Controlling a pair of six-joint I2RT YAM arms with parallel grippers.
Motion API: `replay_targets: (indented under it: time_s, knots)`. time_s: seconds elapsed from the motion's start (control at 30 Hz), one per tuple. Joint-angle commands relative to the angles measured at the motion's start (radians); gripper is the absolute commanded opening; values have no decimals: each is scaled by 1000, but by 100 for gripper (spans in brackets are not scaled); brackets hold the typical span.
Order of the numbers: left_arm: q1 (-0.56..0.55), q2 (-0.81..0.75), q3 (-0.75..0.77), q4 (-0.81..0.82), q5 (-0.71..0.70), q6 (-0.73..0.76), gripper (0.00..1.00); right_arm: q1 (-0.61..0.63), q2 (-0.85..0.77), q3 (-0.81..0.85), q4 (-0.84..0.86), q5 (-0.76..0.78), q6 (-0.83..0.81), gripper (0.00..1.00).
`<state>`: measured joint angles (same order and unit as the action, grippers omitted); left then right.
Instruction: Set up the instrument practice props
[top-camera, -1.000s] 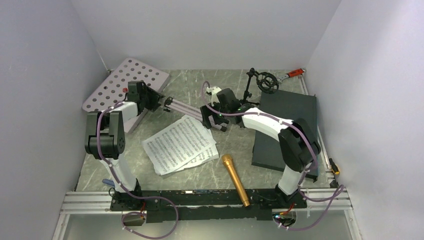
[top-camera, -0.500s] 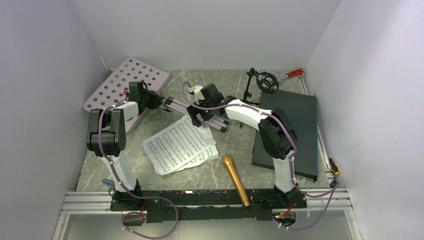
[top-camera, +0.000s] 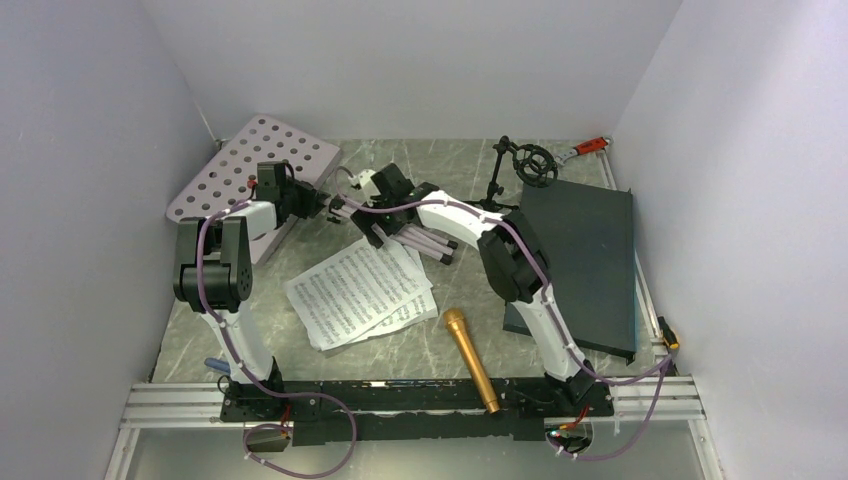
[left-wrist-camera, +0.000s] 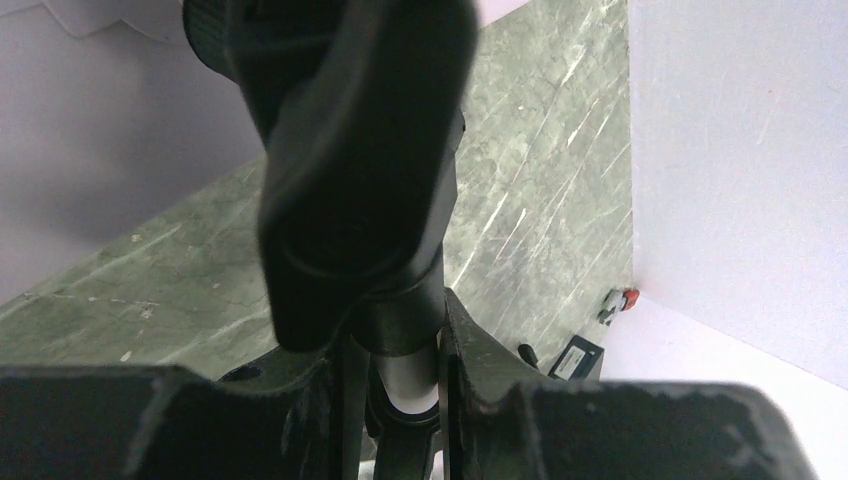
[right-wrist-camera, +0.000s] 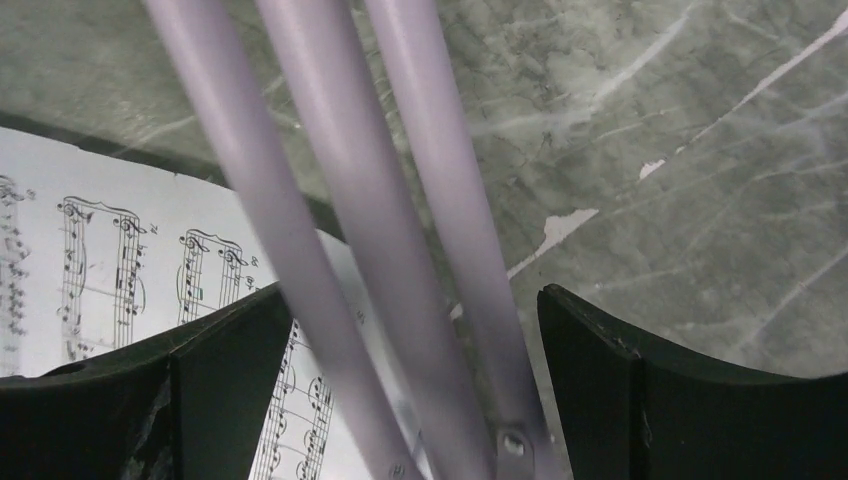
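Observation:
The pale lilac music stand (top-camera: 250, 165) lies on its side at the far left, its perforated desk against the wall and its pole pointing right. My left gripper (top-camera: 300, 200) is shut on the pole (left-wrist-camera: 405, 385) just below a black clamp knob (left-wrist-camera: 350, 170). My right gripper (top-camera: 375, 225) is open, its fingers (right-wrist-camera: 620, 380) straddling the three folded legs (right-wrist-camera: 380, 250) without touching them. The two music sheets (top-camera: 360, 290) lie mid-table, partly under the legs. The gold microphone (top-camera: 470, 360) lies near the front. The black mic stand (top-camera: 525, 165) stands at the back.
A dark grey slab (top-camera: 580, 260) covers the right side of the table. A red-handled wrench (top-camera: 590, 146) lies in the far right corner. Walls close in on the left, back and right. The arms' base rail (top-camera: 400, 395) runs along the near edge.
My right gripper has slid left along the stand's folded legs, still open. My left gripper has closed on the pole and stayed in place.

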<state>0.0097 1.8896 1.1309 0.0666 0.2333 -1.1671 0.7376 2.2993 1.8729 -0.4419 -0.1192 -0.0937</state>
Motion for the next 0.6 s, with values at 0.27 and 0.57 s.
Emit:
replay_targets:
  time_s: [0.27,0.57]
  knots:
    - [-3,-13,75,51,95,119,3,0,115,235,-26,-51,-10,94]
    - [-2,-31,61,61,115,126,3,-4,104,200,68,-86,40,98]
